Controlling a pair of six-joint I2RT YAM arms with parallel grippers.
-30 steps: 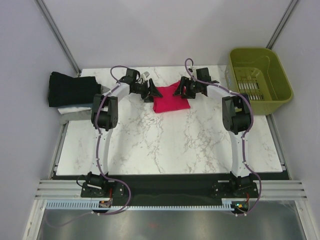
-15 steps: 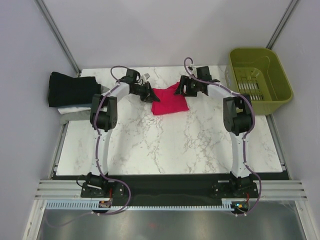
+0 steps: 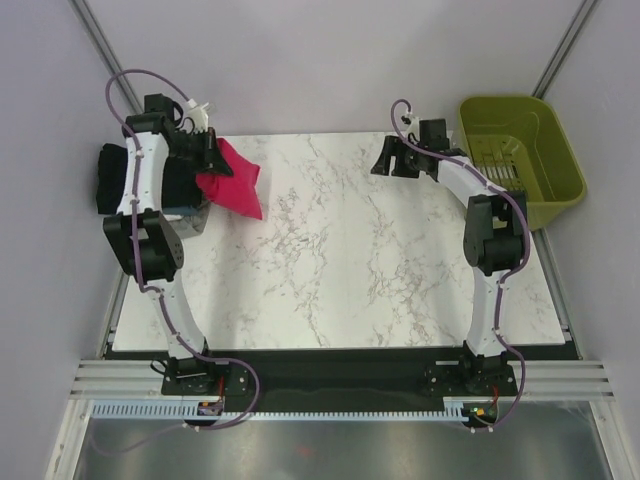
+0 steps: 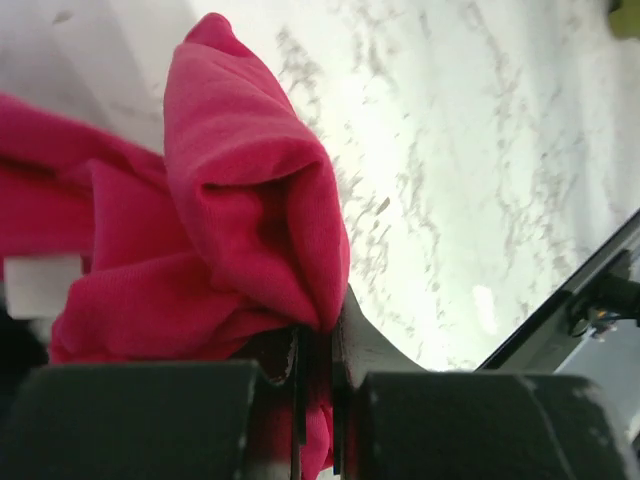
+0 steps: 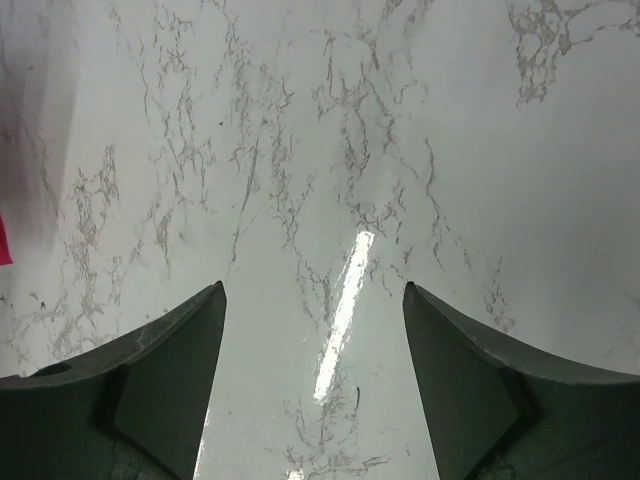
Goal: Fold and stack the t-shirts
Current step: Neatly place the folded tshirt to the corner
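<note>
White-and-grey veined marble counter, glossy with a streak of lamp glare, boxed in by plain pale lilac walls. An olive-green slotted plastic basket sits off its far right corner. My left hand is pressed together, pinching a fold of the crimson-pink soft knit t-shirt. The shirt hangs bunched at the far left edge, just beside the black folded t-shirt. My right hand is spread wide above the counter, near the basket.
</note>
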